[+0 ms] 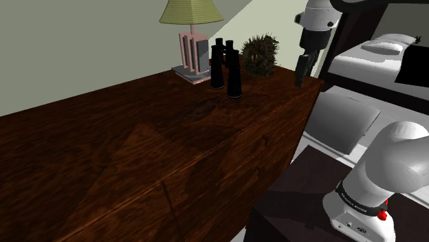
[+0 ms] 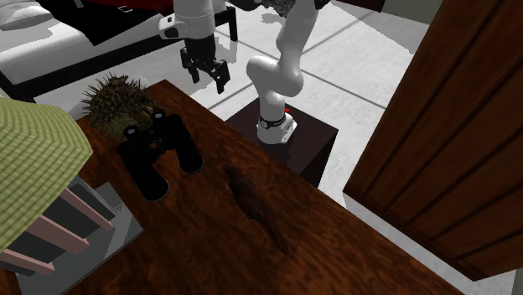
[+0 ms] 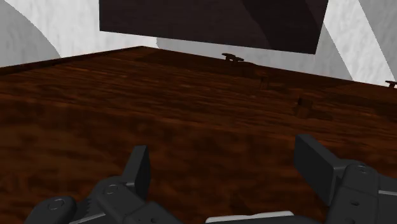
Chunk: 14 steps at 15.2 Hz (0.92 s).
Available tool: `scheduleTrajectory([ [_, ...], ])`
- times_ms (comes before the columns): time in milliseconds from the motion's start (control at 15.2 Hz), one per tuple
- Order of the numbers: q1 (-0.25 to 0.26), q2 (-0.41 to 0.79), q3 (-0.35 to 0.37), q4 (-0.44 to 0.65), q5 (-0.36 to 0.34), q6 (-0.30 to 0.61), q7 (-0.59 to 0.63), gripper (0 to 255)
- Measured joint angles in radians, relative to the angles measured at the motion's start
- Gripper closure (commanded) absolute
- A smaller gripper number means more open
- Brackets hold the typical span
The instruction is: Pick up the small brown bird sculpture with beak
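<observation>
The small brown bird sculpture [image 2: 254, 204] lies on the dark wooden dresser top [image 2: 335, 243], long and slim, almost the same colour as the wood. It rests a short way from the binoculars, toward the second exterior view's right. My black gripper [image 2: 205, 72] hangs above the dresser's end near the spiky ball, well away from the bird. In the shoulder view the gripper [image 1: 301, 71] is over the dresser's far right corner. In the wrist view the gripper [image 3: 226, 162] is open, with only wood grain between its fingers [image 3: 137, 167].
Black binoculars [image 2: 159, 155] stand upright between gripper and bird. A spiky brown ball [image 2: 113, 102] sits near the dresser's end, and a lamp with a green shade [image 2: 33, 155] on a pink base [image 1: 193, 53]. My stand [image 2: 293, 138] and a bed [image 1: 385, 58] lie beyond the dresser edge.
</observation>
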Motion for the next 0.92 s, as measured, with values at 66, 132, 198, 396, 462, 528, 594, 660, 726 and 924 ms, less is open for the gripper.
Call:
scheduleTrajectory([
  [66, 0.000, 0.000, 0.000, 0.000, 0.000, 0.000, 0.000, 0],
  [132, 0.006, 0.019, 0.001, 0.011, -0.002, 0.007, -0.010, 0],
  [198, 0.018, 0.043, 0.009, 0.028, 0.000, 0.012, -0.021, 0],
  [396, 0.054, 0.149, 0.028, 0.103, -0.003, 0.038, -0.073, 0],
  [462, 0.067, 0.184, 0.037, 0.131, -0.004, 0.041, -0.089, 0],
  [528, 0.079, 0.215, 0.044, 0.150, -0.005, 0.052, -0.107, 0],
  [594, 0.090, 0.246, 0.051, 0.172, -0.008, 0.059, -0.126, 0],
  [660, 0.101, 0.278, 0.059, 0.206, -0.010, 0.054, -0.146, 0],
  [726, 0.114, 0.310, 0.070, 0.222, -0.011, 0.068, -0.160, 0],
  [924, 0.148, 0.420, 0.104, 0.318, -0.020, 0.076, -0.204, 0],
])
